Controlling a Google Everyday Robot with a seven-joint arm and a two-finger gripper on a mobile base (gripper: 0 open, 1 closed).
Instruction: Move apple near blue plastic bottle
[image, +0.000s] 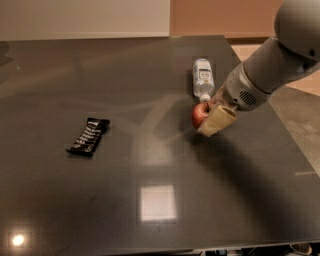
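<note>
The gripper (209, 116) is low over the right part of the dark table (150, 200). Its tan fingers (216, 121) are closed on the apple (198, 114) and hold it. The apple is round and red, and a bit lighter near the top. Only its left side shows, because one finger covers the rest. I cannot tell if the apple touches the table or hangs just above it. The blue plastic bottle (202, 77) lies on its side just behind the gripper, very near the apple. It is clear and pale with a white label. A black snack wrapper (89, 136) lies far off to the left of the gripper. The big grey arm (270, 65) goes up and right from the gripper.
</note>
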